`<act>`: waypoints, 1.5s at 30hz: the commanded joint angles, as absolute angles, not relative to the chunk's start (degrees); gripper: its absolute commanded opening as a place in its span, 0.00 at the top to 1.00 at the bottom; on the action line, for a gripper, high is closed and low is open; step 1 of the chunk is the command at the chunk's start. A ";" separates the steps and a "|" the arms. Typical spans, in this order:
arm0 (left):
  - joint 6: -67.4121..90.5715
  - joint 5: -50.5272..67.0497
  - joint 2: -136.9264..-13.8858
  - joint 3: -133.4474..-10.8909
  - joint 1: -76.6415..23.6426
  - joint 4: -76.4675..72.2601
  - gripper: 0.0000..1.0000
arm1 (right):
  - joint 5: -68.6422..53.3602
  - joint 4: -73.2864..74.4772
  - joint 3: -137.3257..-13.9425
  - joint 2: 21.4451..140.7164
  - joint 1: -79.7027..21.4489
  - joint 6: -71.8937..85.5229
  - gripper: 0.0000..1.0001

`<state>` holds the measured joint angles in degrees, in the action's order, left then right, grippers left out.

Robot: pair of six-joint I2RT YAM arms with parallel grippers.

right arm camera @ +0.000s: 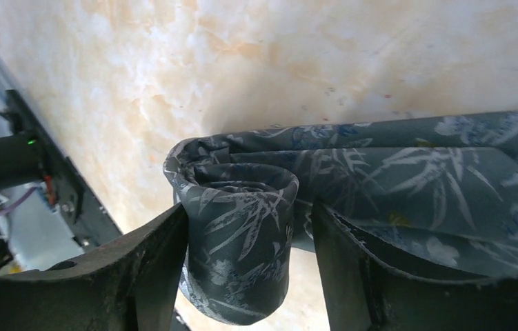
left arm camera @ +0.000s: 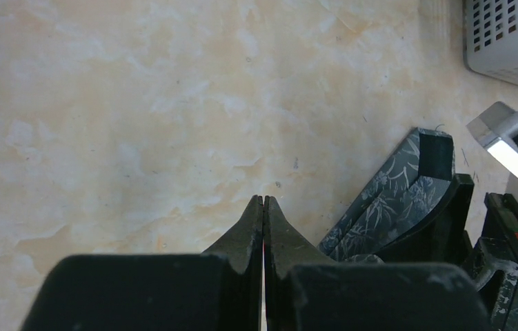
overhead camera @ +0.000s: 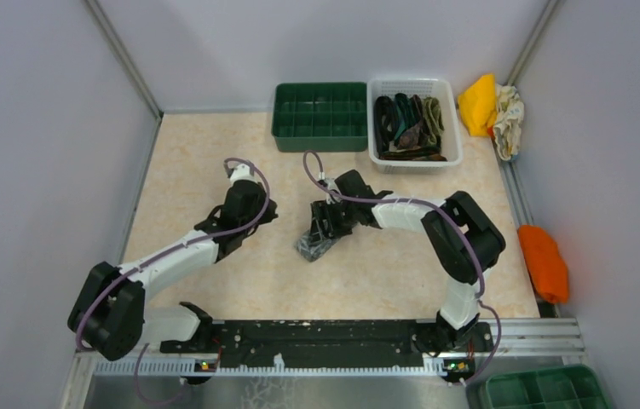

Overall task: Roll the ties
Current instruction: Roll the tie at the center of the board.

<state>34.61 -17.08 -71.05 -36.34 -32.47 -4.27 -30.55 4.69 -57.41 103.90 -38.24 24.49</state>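
Observation:
A grey tie with a pale leaf pattern (overhead camera: 310,244) lies mid-table, partly rolled into a coil. In the right wrist view the coil (right arm camera: 238,241) stands between the fingers (right arm camera: 149,258) of my right gripper (right arm camera: 249,231), pressed against the left finger. The loose strip (right arm camera: 435,172) trails right and passes beneath the other finger. The right gripper (overhead camera: 325,227) is open around the coil. My left gripper (overhead camera: 267,208) is shut and empty, just left of the tie. Its tips (left arm camera: 263,201) hover over bare table, with the tie (left arm camera: 394,200) to their right.
A white basket (overhead camera: 455,128) at the back holds several dark ties. A green divided tray (overhead camera: 320,115) stands left of it. A yellow cloth (overhead camera: 478,104) and an orange cloth (overhead camera: 544,262) lie along the right wall. Another green tray (overhead camera: 546,388) sits at the bottom right.

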 commanded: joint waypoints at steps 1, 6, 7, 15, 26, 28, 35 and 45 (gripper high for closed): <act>34.19 -12.09 -74.57 -39.03 -32.19 -7.24 1.00 | -22.17 9.31 -57.02 99.43 -37.73 18.52 0.34; 34.44 -9.32 -79.19 -39.44 -32.17 -9.52 1.00 | -18.23 10.64 -56.13 95.85 -37.74 17.06 0.32; 34.45 -8.87 -80.17 -39.45 -32.23 -10.29 1.00 | -17.26 11.20 -56.27 95.40 -37.74 16.74 0.32; 34.10 -3.88 -88.03 -41.19 -32.19 -15.46 1.00 | -5.85 12.52 -54.84 90.98 -37.73 16.06 0.34; 33.51 5.56 -100.59 -46.77 -32.27 -22.65 1.00 | 3.86 11.79 -55.07 92.11 -37.80 15.59 0.59; 33.33 6.23 -101.65 -47.25 -32.27 -23.24 1.00 | 2.96 10.61 -53.56 89.48 -37.79 15.73 0.60; 32.14 7.20 -104.98 -48.46 -32.27 -24.34 1.00 | 1.29 12.14 -47.13 74.31 -38.04 19.17 0.60; 32.30 11.07 -108.42 -50.22 -32.30 -26.18 1.00 | -4.38 11.22 -36.43 72.10 -41.10 26.43 0.95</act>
